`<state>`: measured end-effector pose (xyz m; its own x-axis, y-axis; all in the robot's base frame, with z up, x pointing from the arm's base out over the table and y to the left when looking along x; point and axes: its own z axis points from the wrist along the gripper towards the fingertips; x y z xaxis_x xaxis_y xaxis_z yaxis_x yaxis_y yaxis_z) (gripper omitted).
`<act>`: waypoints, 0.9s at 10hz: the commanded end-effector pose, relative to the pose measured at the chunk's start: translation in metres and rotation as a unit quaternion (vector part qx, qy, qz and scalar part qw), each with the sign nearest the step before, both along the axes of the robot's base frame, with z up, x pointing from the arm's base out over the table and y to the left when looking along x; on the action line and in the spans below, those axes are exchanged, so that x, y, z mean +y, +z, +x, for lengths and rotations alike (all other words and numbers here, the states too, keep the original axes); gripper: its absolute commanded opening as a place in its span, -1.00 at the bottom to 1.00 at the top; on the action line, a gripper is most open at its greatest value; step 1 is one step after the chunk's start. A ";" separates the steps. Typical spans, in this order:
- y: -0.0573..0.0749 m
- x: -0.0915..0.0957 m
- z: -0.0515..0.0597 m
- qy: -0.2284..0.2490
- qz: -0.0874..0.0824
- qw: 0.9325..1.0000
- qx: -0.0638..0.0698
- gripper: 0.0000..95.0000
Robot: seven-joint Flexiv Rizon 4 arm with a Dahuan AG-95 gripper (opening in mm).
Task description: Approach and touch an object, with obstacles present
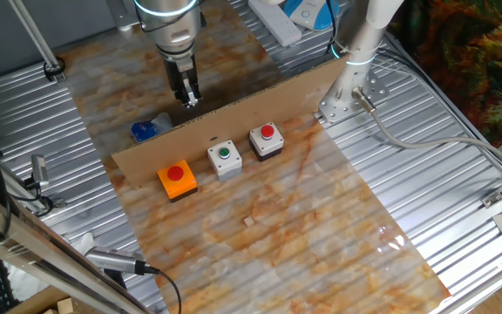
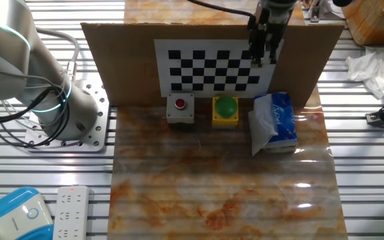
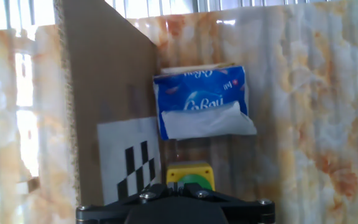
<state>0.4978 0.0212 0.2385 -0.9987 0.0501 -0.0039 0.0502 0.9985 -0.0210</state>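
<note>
Cardboard strip: in one fixed view the cardboard strip (image 1: 234, 118) stands on edge across the bench (image 1: 303, 227), long, thin and light; a bump could tip it.
Claw: the claw (image 1: 187, 94) hangs just behind the strip, holding nothing; it is shut.
Other fixed view: a green button box (image 2: 225, 111) sits by a soft tissue pack (image 2: 275, 121). The button is hard; press its top.
Hand view: the green button box (image 3: 189, 175) is right below.
</note>
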 end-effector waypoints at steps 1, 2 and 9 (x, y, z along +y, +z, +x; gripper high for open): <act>0.000 0.000 0.001 -0.012 0.007 1.000 0.003 -1.00; 0.001 0.000 0.001 -0.014 0.008 1.000 0.005 -1.00; 0.036 0.019 0.033 -0.026 0.002 0.999 0.030 -1.00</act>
